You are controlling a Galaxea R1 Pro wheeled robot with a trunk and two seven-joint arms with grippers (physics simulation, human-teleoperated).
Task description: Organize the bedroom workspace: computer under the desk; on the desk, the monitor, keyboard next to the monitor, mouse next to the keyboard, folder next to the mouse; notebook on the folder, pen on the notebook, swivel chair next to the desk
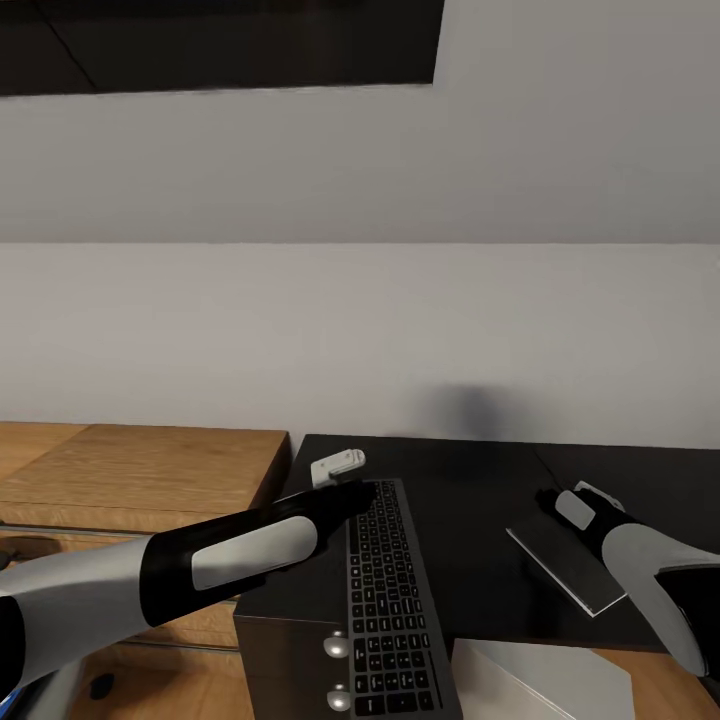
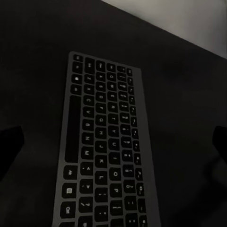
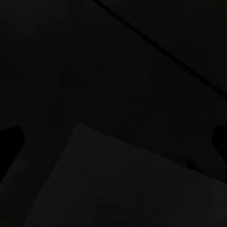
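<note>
Reaching in from the lower left of the head view, the left arm stretches forward and low over the glossy black counter [image 1: 470,500], forearm nearly level, its black left claw [image 1: 352,493] hovering at the far end of the flat keyboard with dark grey keys in a thin silver-grey frame [image 1: 390,610]. That keyboard lies lengthwise on the counter, running from the near edge toward the wall, above the black drawer unit with round silver knobs [image 1: 337,672]. From the left wrist view, the keyboard [image 2: 104,156] sits squarely below, and the two dark fingertips [image 2: 10,146] stand wide apart at the picture's edges, nothing between them: released.

Over on the other side, the right arm comes in from the lower right corner, elbow bent, wrist angled down, and the right claw [image 1: 556,503] hangs just over the far corner of a thin dark rectangular notebook with pale edges [image 1: 568,562], which lies flat and askew on the counter. The right wrist view is very dark, yet the notebook's dim corner [image 3: 127,184] shows below and the fingertips [image 3: 10,142] sit spread at both edges, gripping nothing.

A small white part of the left hand shows over the counter's far left corner, just beyond the left claw. Beside the counter stands a light wooden drawer chest [image 1: 140,480], and a pale box top [image 1: 545,680] shows below the counter's near edge.
</note>
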